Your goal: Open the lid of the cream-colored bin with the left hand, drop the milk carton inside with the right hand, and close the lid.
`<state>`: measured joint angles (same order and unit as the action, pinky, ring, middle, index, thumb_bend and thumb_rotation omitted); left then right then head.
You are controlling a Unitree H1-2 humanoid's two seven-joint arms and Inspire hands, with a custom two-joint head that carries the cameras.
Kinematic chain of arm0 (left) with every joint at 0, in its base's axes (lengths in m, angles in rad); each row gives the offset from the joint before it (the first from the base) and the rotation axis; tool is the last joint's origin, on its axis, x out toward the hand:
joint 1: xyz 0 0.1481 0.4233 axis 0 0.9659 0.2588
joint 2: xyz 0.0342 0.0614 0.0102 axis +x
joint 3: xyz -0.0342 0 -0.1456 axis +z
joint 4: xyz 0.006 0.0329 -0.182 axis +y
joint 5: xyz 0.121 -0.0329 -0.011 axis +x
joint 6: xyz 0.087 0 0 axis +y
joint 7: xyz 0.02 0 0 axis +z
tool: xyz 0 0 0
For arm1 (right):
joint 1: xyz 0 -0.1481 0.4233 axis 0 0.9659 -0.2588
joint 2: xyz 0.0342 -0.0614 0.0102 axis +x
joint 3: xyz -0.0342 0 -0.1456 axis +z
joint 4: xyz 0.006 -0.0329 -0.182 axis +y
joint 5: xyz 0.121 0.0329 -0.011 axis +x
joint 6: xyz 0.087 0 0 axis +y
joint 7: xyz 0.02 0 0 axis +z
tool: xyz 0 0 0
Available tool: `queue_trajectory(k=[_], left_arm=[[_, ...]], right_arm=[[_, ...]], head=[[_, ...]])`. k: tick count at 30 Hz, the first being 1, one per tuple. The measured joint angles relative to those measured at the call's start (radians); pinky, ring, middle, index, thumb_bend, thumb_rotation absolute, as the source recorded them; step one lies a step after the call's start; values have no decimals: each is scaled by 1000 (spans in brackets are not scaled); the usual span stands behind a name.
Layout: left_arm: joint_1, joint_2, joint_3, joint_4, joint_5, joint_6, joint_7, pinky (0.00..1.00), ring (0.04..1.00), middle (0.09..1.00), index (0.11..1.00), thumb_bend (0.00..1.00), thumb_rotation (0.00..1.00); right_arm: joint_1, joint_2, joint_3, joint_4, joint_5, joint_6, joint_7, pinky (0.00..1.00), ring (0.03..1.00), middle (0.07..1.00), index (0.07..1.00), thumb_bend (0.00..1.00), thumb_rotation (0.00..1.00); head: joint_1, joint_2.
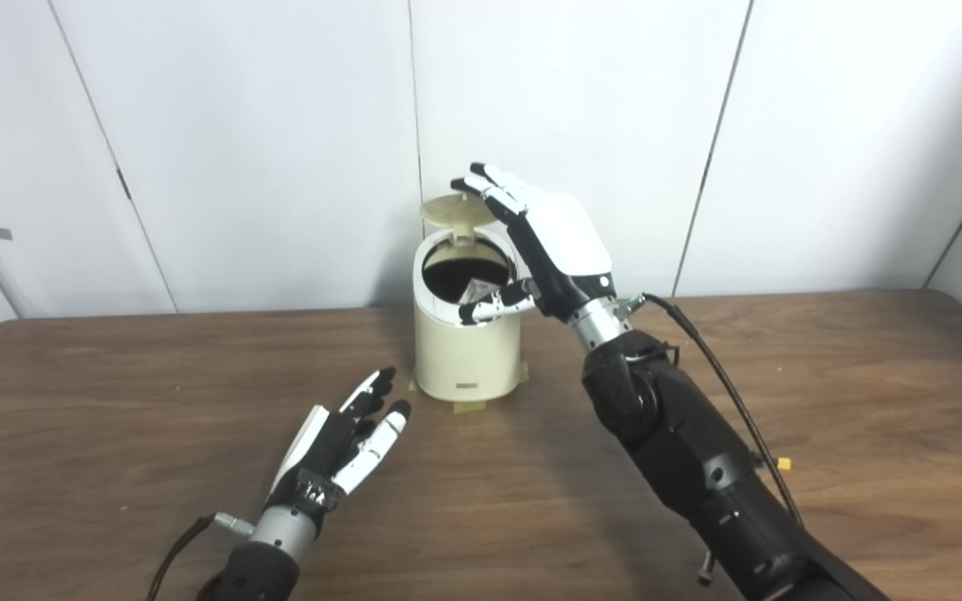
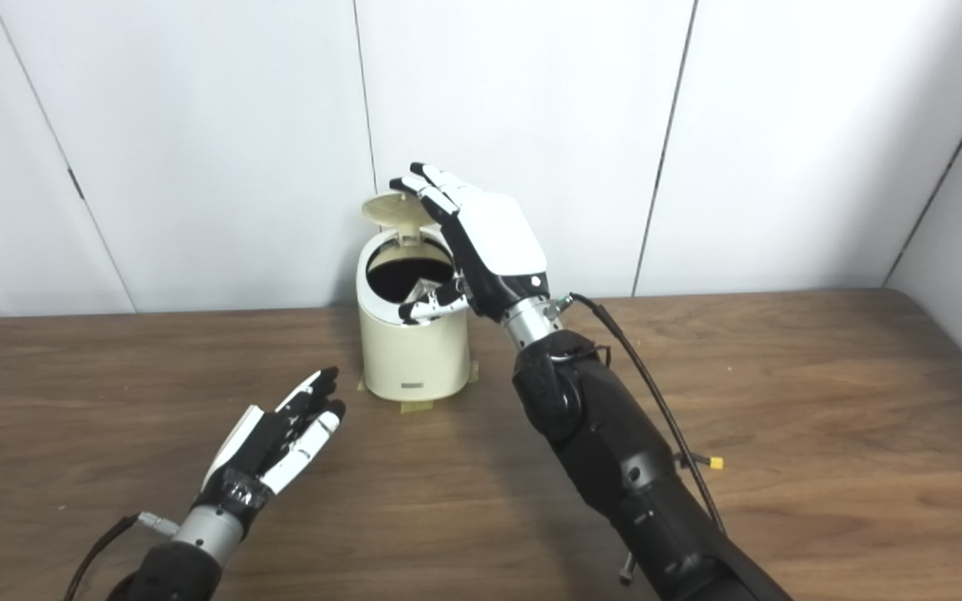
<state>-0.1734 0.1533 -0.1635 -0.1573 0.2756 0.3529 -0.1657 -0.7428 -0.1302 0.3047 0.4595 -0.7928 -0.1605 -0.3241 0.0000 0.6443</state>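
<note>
The right arm (image 1: 698, 459) fills the near foreground, black and bulky, rising from the bottom edge toward the bin. Under it the brown wooden table (image 1: 865, 401) spreads wide. At the far middle stands the cream-colored bin (image 1: 464, 351), upright, its round lid (image 1: 454, 211) tipped up at the back and its dark mouth exposed. The right hand (image 1: 552, 242) hovers over that mouth, fingers spread and holding nothing, thumb at the rim. The left hand (image 1: 339, 442) hangs low over the table, near the bin's front left, fingers extended and empty. A pale corner of the milk carton (image 1: 478, 290) shows inside the bin.
</note>
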Motion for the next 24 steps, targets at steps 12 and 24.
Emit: queue_trajectory(k=[12,24], left_arm=[[0,-3,4,0,-1,0,0,932,948,949,961,373,768],[0,-4,9,2,-5,-1,0,923,947,955,961,380,765]], right_arm=[[13,5,-54,1,103,-145,-104,405,428,477,497,523,0],[21,4,-56,6,81,-184,-176,440,454,461,496,522,0]], head=[[-2,0],[-2,-2]])
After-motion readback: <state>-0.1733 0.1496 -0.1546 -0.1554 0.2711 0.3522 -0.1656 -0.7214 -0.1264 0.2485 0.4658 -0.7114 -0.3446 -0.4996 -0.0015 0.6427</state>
